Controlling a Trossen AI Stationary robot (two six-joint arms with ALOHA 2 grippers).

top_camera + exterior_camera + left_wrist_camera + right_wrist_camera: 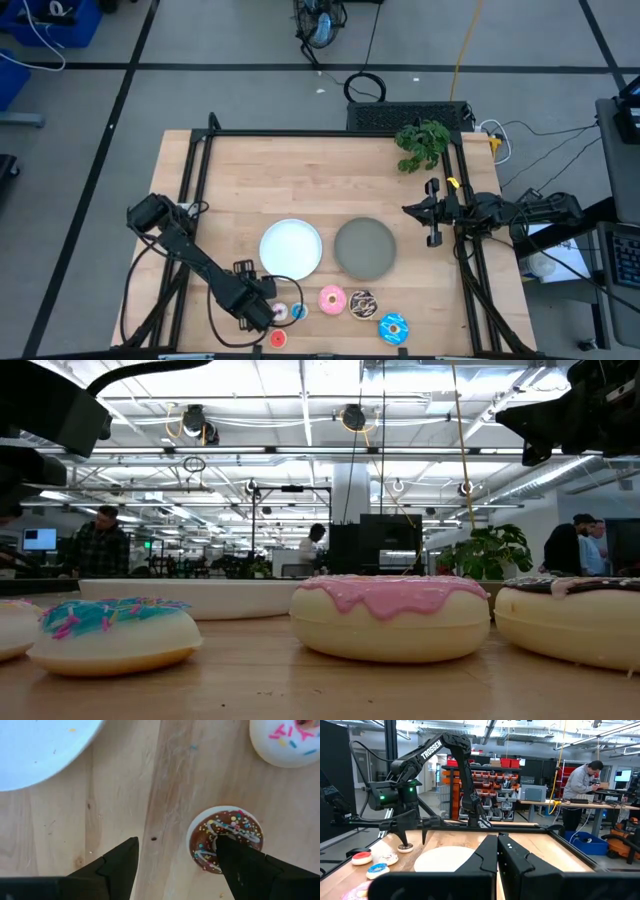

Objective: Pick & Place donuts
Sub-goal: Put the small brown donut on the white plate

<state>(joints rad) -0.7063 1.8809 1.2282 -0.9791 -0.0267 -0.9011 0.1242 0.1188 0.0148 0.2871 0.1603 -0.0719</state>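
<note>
**A:** From above, the left gripper (262, 310) hangs low at the worktop's (260, 180) near edge, just below the white plate (291, 248), among the small donuts. The pink donut (332, 298), the chocolate-sprinkled donut (362, 304) and the blue-iced donut (393, 327) lie in a row to its right. The right gripper (432, 212) waits clenched at the far right rail.

**B:** At table height, the pink donut (390, 616) sits between two neighbours; the plates hold nothing visible.

**A:** The left wrist camera shows jaws released, one finger (240, 865) overlapping the tiny brown donut (225, 837), the other on bare wood.

**B:** So the straddle looks off-centre. Judged from this, it should shift sideways until the ring sits midway, then descend and close.

**A:** The right wrist view shows the left arm (420, 770) poised over that spot.
</note>
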